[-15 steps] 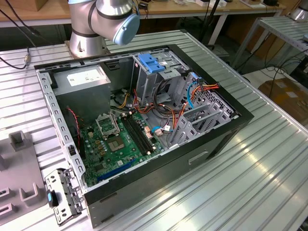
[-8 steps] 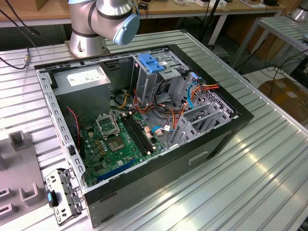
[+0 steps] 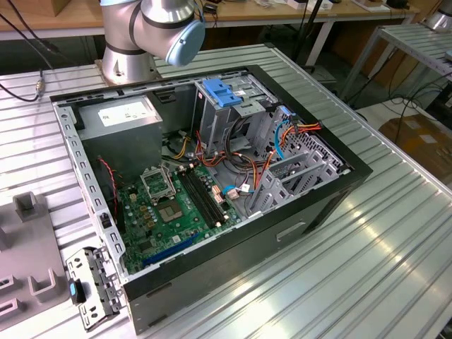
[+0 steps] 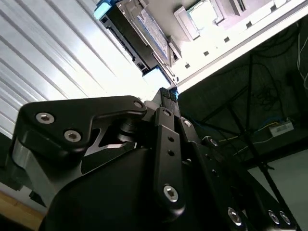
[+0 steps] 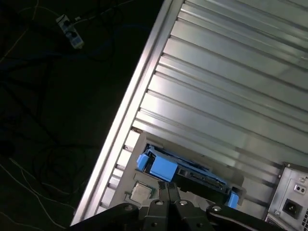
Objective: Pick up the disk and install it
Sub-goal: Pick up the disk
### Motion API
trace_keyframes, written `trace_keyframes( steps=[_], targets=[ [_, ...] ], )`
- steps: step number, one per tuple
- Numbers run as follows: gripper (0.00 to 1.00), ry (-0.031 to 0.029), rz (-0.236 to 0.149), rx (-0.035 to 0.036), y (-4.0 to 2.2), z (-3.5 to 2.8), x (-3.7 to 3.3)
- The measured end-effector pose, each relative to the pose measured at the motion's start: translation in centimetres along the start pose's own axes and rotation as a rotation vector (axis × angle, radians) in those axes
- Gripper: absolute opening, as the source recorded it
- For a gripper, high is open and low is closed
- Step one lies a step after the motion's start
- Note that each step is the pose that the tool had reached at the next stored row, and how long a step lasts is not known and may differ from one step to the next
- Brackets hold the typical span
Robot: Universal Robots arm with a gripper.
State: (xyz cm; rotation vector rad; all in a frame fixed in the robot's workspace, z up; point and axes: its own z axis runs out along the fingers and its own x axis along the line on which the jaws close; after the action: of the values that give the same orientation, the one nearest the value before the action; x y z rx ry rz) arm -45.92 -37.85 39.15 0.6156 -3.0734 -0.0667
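Ribbed metal table [image 5: 231, 82], near its edge: disk [image 5: 195, 174] lies just beyond gripper [image 5: 168, 186], whose jaws are pressed together on nothing. A sound pick likely needs them spread and centred across the blue rails [image 5: 161, 167].

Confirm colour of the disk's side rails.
Light blue side rails on the disk; clearest in the first wrist view.

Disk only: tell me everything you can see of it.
The flat rectangular silver-metal disk has a white and blue printed label on its face, a dark edge and light-blue plastic rails on two sides. It sits in a pale grey holder on the ribbed aluminium table, near the table's edge. The black gripper is close beside it; contact cannot be told.
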Motion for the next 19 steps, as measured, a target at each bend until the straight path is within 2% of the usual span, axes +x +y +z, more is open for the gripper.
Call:
trace_keyframes(
  steps=[3,5,16,19],
  targets=[
    [0.11,0.0016,-0.038,-0.0001,0.0,0.0,0.0],
    [0.11,0.0052,-0.122,-0.0002,0.0,0.0,0.0],
    [0.11,0.0116,-0.271,-0.0006,0.0,0.0,0.0],
    [0.11,0.0142,-0.332,-0.0007,0.0,0.0,0.0]
  ],
)
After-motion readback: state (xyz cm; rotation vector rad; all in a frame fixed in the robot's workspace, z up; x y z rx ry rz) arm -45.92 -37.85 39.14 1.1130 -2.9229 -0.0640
